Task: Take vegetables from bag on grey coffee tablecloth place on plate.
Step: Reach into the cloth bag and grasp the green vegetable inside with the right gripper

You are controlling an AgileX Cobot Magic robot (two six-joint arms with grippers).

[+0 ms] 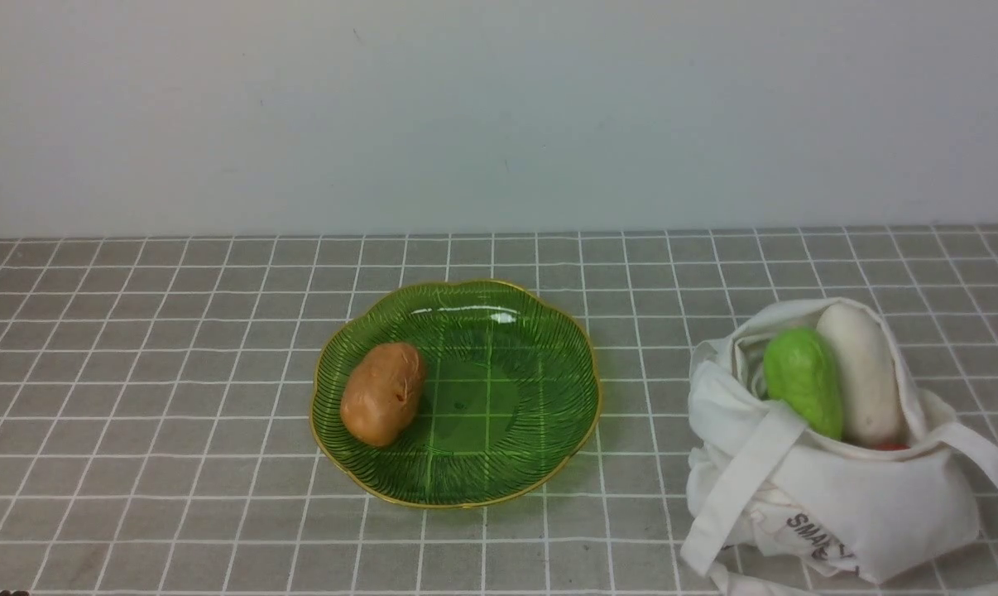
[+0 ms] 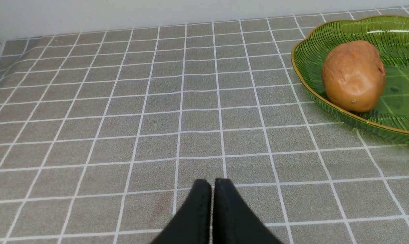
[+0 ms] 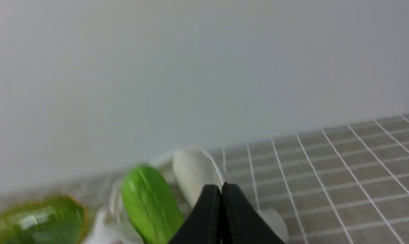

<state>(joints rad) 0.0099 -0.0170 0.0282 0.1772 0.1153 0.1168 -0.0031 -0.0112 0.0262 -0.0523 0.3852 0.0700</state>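
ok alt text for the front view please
A brown potato lies on the left part of a gold-rimmed green plate on a grey checked tablecloth. Right of it a white cloth bag holds a light-green vegetable and a white radish, both poking out.

Plain off-white wall is noted well ahead of the left gripper, spanning the whole far side. Matte, unbroken; a few faint specks are seen. Light is even, diffuse; only soft shadows are cast.
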